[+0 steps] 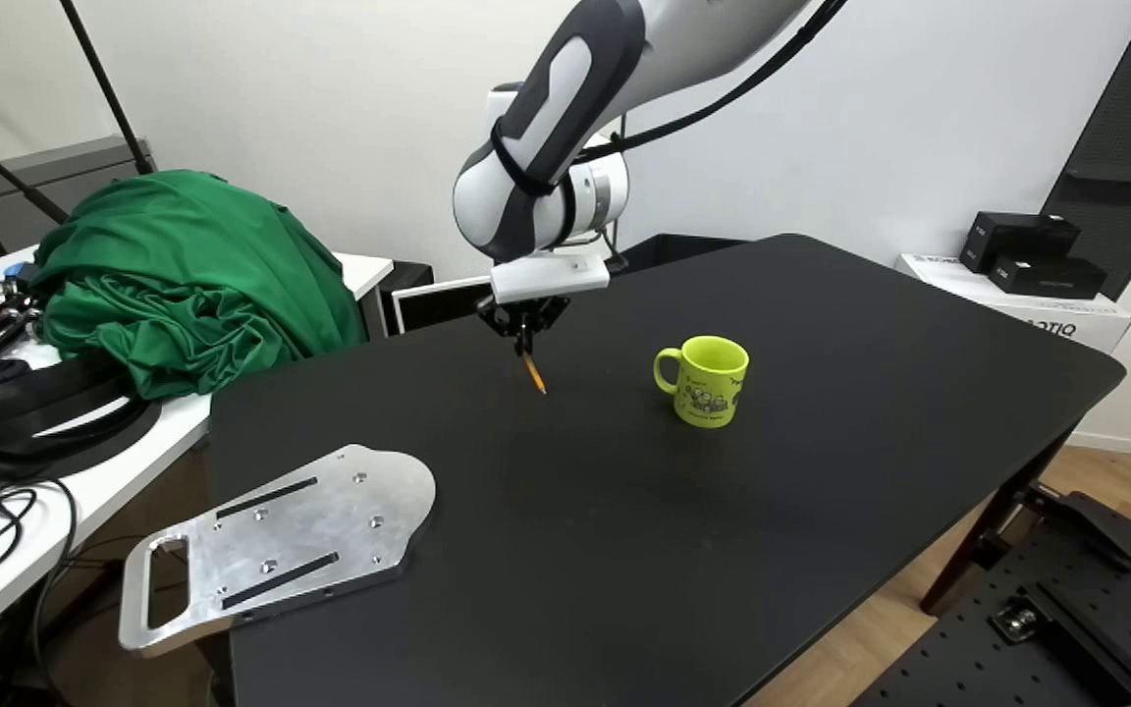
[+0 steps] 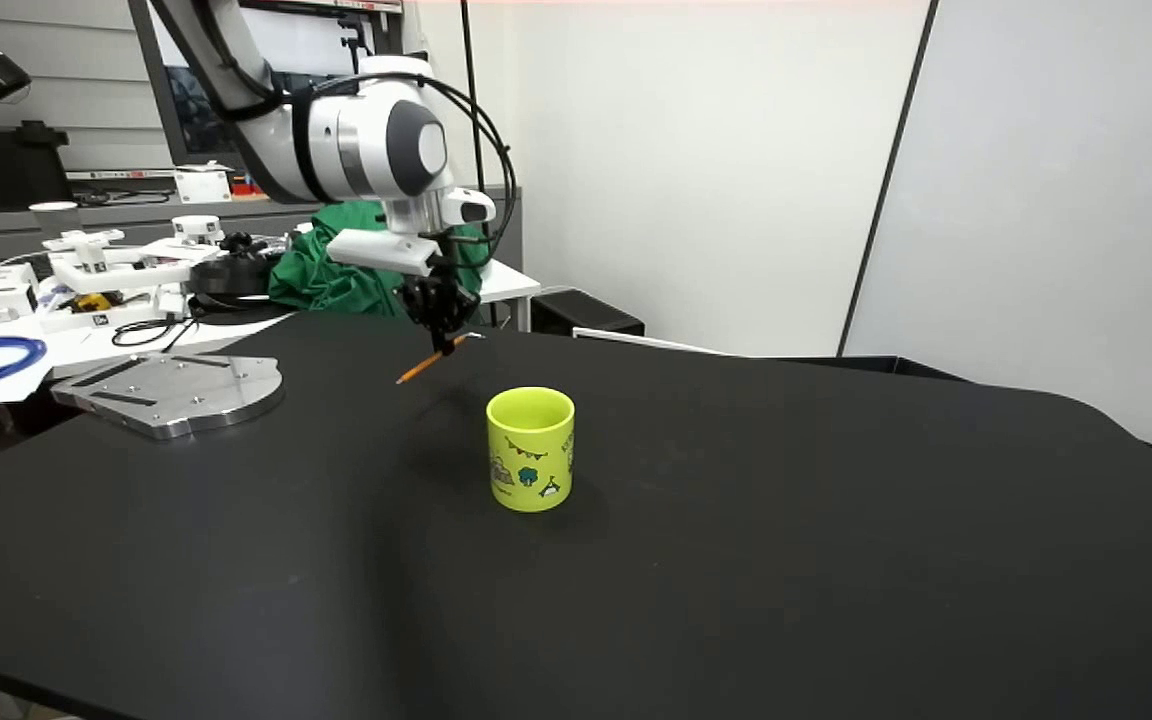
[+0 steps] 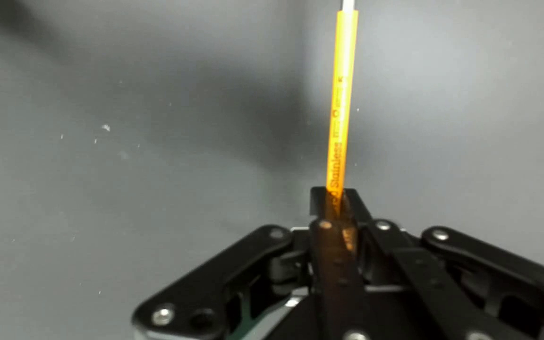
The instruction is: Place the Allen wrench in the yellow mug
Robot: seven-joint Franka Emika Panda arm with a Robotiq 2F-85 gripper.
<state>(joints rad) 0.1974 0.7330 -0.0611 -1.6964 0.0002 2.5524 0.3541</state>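
That pincer [image 3: 337,200] has the Allen wrench [image 3: 341,101] clamped tight, on the handle side of the yellow mug [image 1: 710,385]. The mug stands upright.

The black gripper [image 3: 338,202] holds the Allen wrench [image 3: 341,101] clamped, its shaft orange, lettered “Stainless”, with silvery metal beyond the orange. I note pale specks [image 3: 106,127] on the grey tabletop [image 3: 135,203] beneath.

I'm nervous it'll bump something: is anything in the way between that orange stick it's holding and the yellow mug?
Nothing visible is: neither exterior view shows anything between the Allen wrench, held in the gripper, and the yellow mug. The metal plate lies off on the wrench's other side.
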